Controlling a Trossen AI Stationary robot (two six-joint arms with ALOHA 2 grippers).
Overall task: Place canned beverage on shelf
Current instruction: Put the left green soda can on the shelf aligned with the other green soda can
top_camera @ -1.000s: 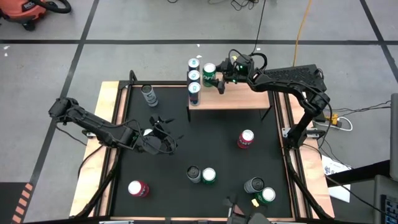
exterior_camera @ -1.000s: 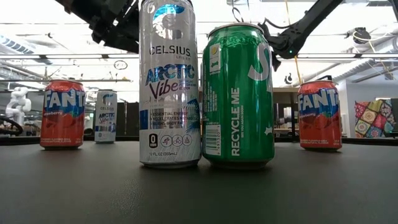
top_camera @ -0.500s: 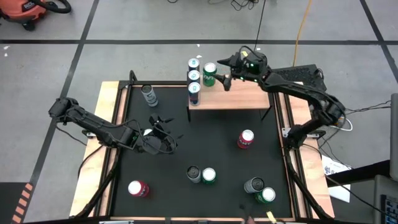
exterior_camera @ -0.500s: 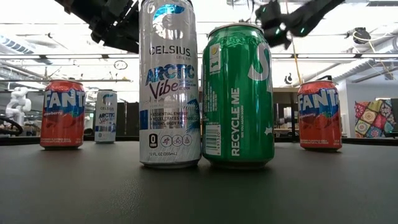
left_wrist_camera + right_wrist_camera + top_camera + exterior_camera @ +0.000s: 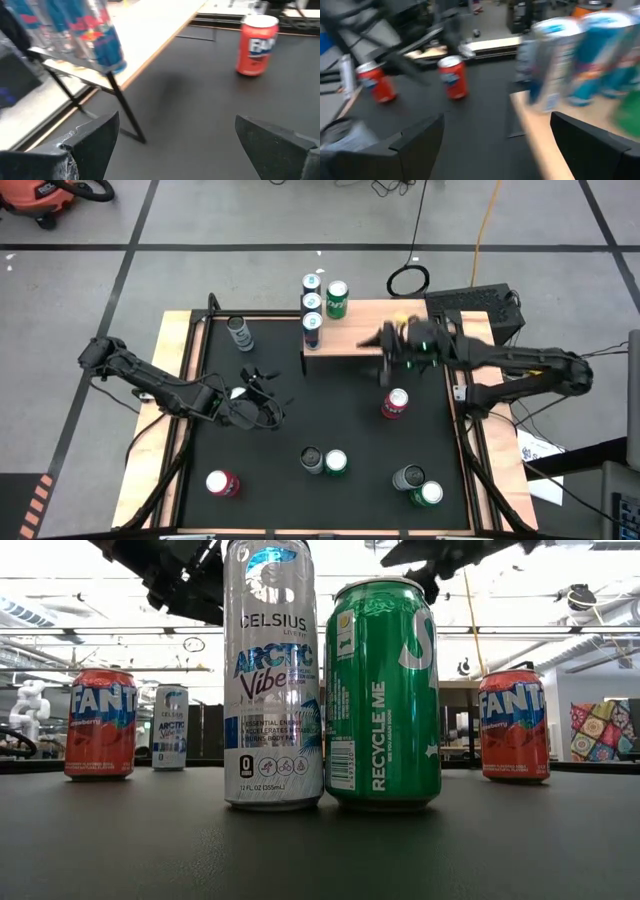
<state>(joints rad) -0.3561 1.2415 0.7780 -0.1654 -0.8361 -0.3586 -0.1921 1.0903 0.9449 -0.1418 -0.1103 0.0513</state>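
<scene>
Nearest the table's front edge, a grey can and a green-topped can are standing touching, with a red can at the front left and a silver and green pair in mid-table. Open black mat is lying between these groups. Over the left of the mat the left gripper is hovering low, fingers spread wide and empty. Farther back, a Fanta can is standing upright just in front of the shelf, and the right gripper is hanging over the shelf's front edge, fingers parted with nothing between them. The shelf's long axis is running left to right; a green can is standing upright at its back left beside three slim cans lined front to back, its right half bare.
</scene>
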